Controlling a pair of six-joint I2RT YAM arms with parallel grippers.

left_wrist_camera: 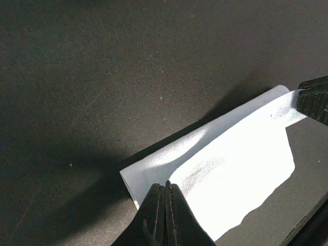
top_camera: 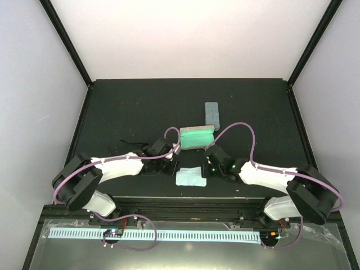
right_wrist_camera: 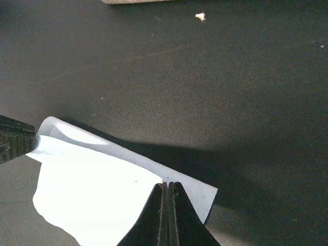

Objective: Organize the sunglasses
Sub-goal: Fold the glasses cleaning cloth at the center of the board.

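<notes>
No pink-maroon sunglasses show in any view. Thin black lines (top_camera: 133, 143) on the dark table left of the left wrist may be the black pair; I cannot tell. A light blue cloth (top_camera: 189, 176) lies near the front edge between both grippers. My left gripper (top_camera: 175, 167) is shut on the cloth's (left_wrist_camera: 230, 174) left edge, which is partly folded over. My right gripper (top_camera: 207, 171) is shut on the right edge of the cloth (right_wrist_camera: 87, 189). Each wrist view shows the other gripper's fingertip at the far corner of the cloth.
An open case (top_camera: 197, 136) with a green lining stands just behind the grippers. A closed blue-grey case (top_camera: 212, 114) lies farther back. The table's front edge (top_camera: 185, 198) is just in front of the cloth. A pale case edge (right_wrist_camera: 133, 1) shows at the top of the right wrist view.
</notes>
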